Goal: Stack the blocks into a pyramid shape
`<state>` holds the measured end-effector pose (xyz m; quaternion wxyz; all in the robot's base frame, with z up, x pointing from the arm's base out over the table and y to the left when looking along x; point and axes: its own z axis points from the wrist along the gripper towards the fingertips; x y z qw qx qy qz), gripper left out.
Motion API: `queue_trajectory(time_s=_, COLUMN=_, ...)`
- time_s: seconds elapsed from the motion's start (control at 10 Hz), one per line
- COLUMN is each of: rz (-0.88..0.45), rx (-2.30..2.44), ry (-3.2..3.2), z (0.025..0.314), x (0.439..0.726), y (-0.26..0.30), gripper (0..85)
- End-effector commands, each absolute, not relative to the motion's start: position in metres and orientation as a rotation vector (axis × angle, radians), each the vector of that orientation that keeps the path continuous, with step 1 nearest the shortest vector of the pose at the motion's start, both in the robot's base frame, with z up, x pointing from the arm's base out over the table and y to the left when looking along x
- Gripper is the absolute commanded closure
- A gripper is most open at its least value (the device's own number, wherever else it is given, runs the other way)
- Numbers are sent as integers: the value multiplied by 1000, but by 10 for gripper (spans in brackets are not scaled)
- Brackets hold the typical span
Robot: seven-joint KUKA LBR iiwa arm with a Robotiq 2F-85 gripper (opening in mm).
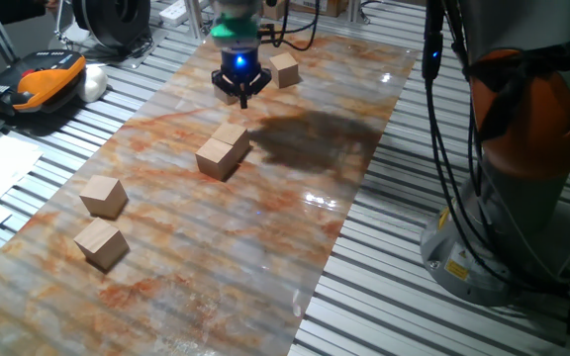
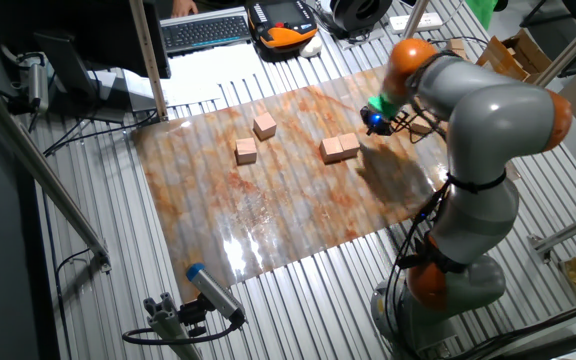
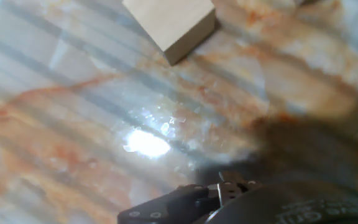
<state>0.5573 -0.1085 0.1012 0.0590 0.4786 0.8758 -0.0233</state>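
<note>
Two tan blocks [image 1: 223,150] sit touching side by side mid-table, seen as the pair [image 2: 340,148] in the other fixed view. Two single blocks [image 1: 103,195] [image 1: 101,243] lie apart at the near left. Another block [image 1: 284,69] rests at the far end, and one more [image 1: 224,92] is partly hidden behind my gripper [image 1: 243,99]. The gripper hovers low over the far end of the table, its fingers drawn together with nothing between them. The hand view shows a block [image 3: 169,25] ahead of the fingertips [image 3: 229,186]. No blocks are stacked.
The marbled orange-grey mat [image 1: 265,247] covers a slatted metal table. An orange-and-black device [image 1: 47,79] and papers lie off the mat at the left. The arm's base [image 1: 522,227] and cables stand at the right. A keyboard [image 2: 203,30] lies beyond the mat.
</note>
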Motion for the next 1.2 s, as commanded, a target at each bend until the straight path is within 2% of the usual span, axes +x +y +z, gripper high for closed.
queue_trajectory(time_s=0.0, rz=-105, rx=1151, ry=2793, z=100, x=557, y=-110, gripper=850)
queue_trajectory(time_s=0.5, rz=-75, rx=1107, ry=2854, z=96, x=561, y=-118, gripper=850)
queue_trajectory(time_s=0.8, rz=-3, rx=1095, ry=2889, z=98, x=572, y=-133, gripper=850)
queue_trajectory(time_s=1.1, rz=-21, rx=1061, ry=2899, z=95, x=584, y=-147, gripper=850)
